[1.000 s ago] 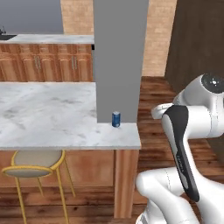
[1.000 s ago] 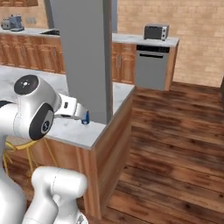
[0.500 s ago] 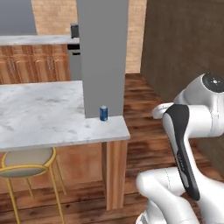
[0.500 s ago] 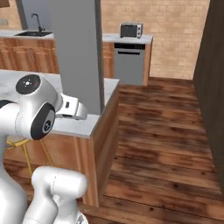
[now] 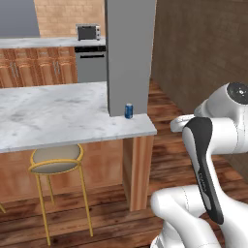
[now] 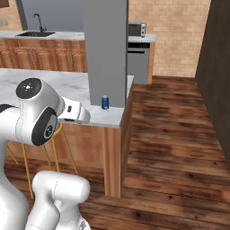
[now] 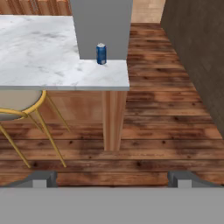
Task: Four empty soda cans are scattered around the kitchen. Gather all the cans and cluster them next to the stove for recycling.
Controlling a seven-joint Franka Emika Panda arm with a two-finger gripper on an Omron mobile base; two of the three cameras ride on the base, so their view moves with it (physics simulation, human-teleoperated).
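Observation:
One blue soda can (image 5: 129,111) (image 6: 105,102) (image 7: 101,54) stands upright on the marble island counter (image 5: 58,116) (image 7: 39,52), close to its corner and right against the foot of a grey pillar (image 5: 130,48). My gripper (image 7: 113,179) hangs well short of the can, above the wooden floor, open with its two fingertips (image 7: 43,178) far apart and nothing between them. The arm is folded close to the base. The stove, the red can and the other blue cans are out of view.
A gold-legged stool (image 5: 55,164) (image 7: 13,111) stands under the island's near side. At the back are wooden cabinets, a steel dishwasher (image 5: 90,65) with a dark microwave (image 5: 88,32) on the counter above it, and a sink (image 6: 35,32). A dark wall (image 5: 203,53) runs along the right.
The whole picture has shifted as the base drove and turned: the island corner and the can now sit higher in both base views. The can itself has not moved on the counter.

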